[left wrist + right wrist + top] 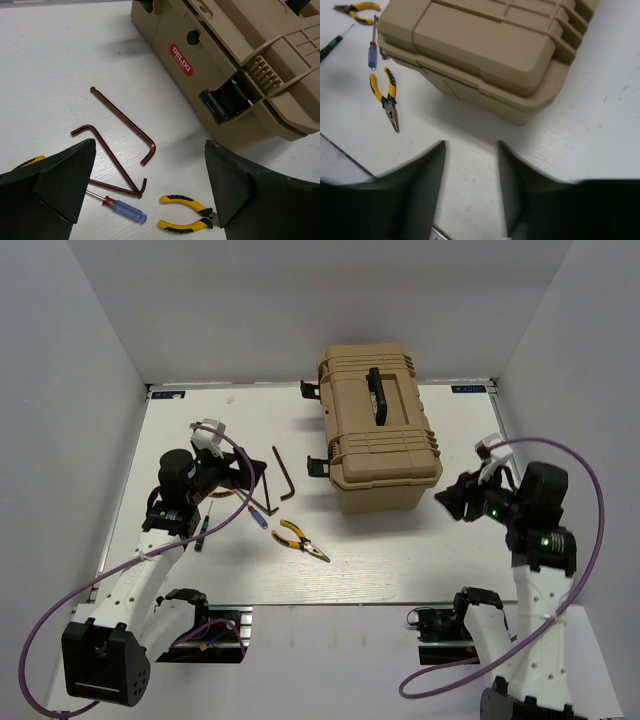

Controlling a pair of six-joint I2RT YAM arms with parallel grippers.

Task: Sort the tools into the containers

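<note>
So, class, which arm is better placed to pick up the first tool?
Left. The left gripper, open, hovers beside the hex keys and pliers; the right gripper sits beyond the closed toolbox, farther from every tool.

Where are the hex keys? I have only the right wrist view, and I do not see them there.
Observer: The two hex keys lie on the table, left of the beige case in the top view.
Operator: Is the left hand holding anything?
Observer: No, the left hand is open and empty; the keys show between its fingers.
Operator: Has the case a handle?
Observer: Yes, a black handle lies on top of it.
</note>
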